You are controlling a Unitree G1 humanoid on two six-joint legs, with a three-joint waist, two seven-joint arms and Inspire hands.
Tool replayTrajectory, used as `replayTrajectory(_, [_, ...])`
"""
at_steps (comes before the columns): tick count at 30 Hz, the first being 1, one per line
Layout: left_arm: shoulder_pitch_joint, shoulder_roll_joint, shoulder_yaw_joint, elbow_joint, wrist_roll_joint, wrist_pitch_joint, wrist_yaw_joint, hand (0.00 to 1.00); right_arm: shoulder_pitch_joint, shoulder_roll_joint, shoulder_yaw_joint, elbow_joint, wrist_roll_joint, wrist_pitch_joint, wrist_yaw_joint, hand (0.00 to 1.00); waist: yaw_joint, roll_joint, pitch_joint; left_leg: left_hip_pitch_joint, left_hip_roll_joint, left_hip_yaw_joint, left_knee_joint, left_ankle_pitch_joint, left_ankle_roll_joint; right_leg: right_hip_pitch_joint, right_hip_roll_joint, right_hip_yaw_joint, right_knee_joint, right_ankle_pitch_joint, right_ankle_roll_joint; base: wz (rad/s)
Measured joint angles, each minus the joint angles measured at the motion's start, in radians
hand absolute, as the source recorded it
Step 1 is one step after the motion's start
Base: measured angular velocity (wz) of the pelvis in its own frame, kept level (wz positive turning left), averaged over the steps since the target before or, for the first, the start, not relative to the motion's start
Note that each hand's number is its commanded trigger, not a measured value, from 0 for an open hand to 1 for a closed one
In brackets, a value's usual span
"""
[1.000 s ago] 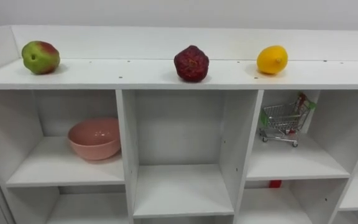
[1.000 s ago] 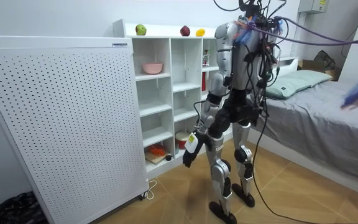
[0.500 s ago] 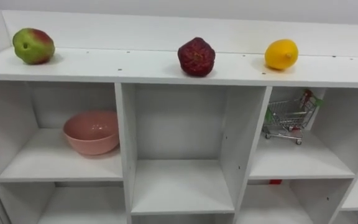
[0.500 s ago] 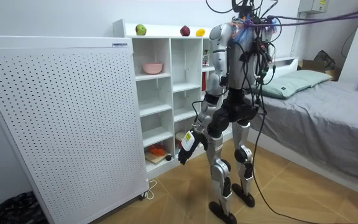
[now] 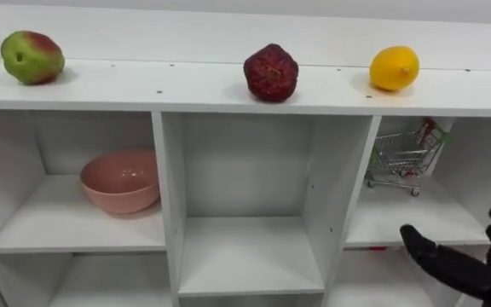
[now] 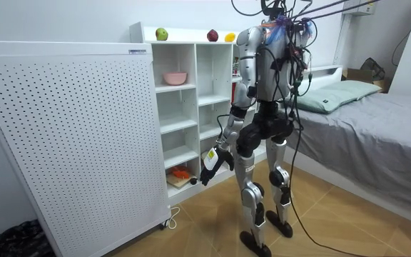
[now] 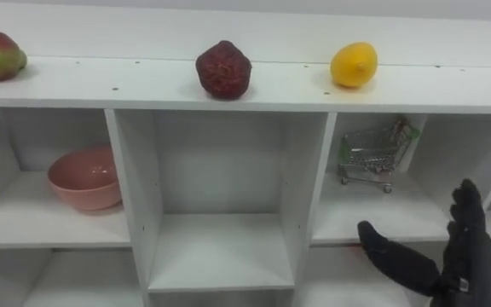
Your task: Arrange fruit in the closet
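Nearest, right hand [image 7: 463,264] at the lower right, back toward the camera, fingers [image 7: 467,213] straight and pointing up, thumb spread out to the left. It is open and holds nothing. It hangs in front of the right column of the closet [image 5: 186,85], not touching it.

Just above and left of the fingertips, further back, a small toy shopping cart [image 5: 403,158] stands upright in the upper right compartment. Off the thumb's tip to the left is the middle column of compartments. Well left of the thumb, a pink bowl [image 5: 122,181] sits upright in the upper left compartment.

All fruit is on the closet's top shelf, above and beyond the fingers, each piece well apart from the next:
- The lemon [image 5: 395,68] is closest, up and left of the fingertips, over the cart's compartment.
- The dark red fruit [image 5: 271,72] sits over the middle column.
- The green-and-red fruit [image 5: 31,57] is farthest, at the left end.

Room view: the robot stands upright on a wood floor facing the closet, with the bed [image 6: 377,121] to its right and a white perforated panel [image 6: 70,135] at the room view's left. Its left hand [image 6: 211,165] hangs low at thigh height near the lower compartments, and I cannot tell its state.
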Motion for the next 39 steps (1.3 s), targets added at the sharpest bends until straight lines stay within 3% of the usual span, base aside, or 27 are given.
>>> replayTrajectory(4, [0.006, 0.001, -0.007, -0.003, 0.0, 0.0, -0.009, 0.0, -0.016, -0.002, 0.033, -0.088, -0.022, 0.0, 0.002, 0.0, 0.006, -0.024, 0.0036, 0.008, 0.0, -0.046, -0.006, 0.0, 0.0, 0.005, 0.003, -0.004, 0.003, 0.0, 0.0, 0.0])
replayTrajectory(8, [-0.006, 0.004, -0.038, -0.003, 0.0, -0.002, -0.02, 0.0, -0.072, -0.002, 0.045, -0.121, -0.032, 0.0, 0.005, 0.0, 0.018, -0.036, 0.0025, 0.006, -0.001, -0.046, -0.006, 0.0, 0.0, 0.004, 0.003, -0.003, 0.002, 0.0, 0.0, 0.0])
replayTrajectory(19, [-0.025, 0.006, -0.06, 0.001, 0.002, -0.003, -0.021, 0.0, -0.075, 0.003, 0.079, -0.157, -0.079, -0.002, -0.012, 0.0, 0.029, -0.011, 0.002, -0.002, -0.002, -0.06, -0.006, 0.002, -0.001, -0.001, 0.005, -0.002, -0.002, 0.0, 0.0, -0.03])
replayTrajectory(27, [-0.039, 0.007, -0.062, 0.032, 0.0, -0.004, -0.027, 0.0, -0.076, 0.003, 0.09, -0.157, -0.078, 0.005, -0.025, 0.0, 0.048, -0.022, 0.0053, 0.006, 0.0, -0.08, -0.006, 0.002, -0.001, 0.004, 0.008, -0.002, 0.0, 0.0, 0.0, -0.03])
replayTrajectory(34, [-0.041, 0.012, -0.067, 0.041, 0.0, -0.003, -0.029, 0.0, -0.234, -0.022, 0.112, -0.213, -0.081, -0.009, -0.01, 0.0, 0.054, -0.049, 0.0064, -0.005, 0.0, -0.078, -0.005, 0.002, -0.001, 0.003, 0.006, -0.016, -0.001, 0.0, 0.0, 0.1])
replayTrajectory(39, [-0.041, 0.018, -0.068, 0.042, 0.0, 0.002, -0.037, 0.0, -0.274, -0.027, 0.154, -0.232, -0.108, -0.043, 0.008, 0.0, 0.058, -0.054, 0.0078, -0.004, -0.003, -0.081, -0.004, 0.002, -0.001, 0.015, 0.0, -0.029, -0.002, 0.0, 0.0, 0.14])
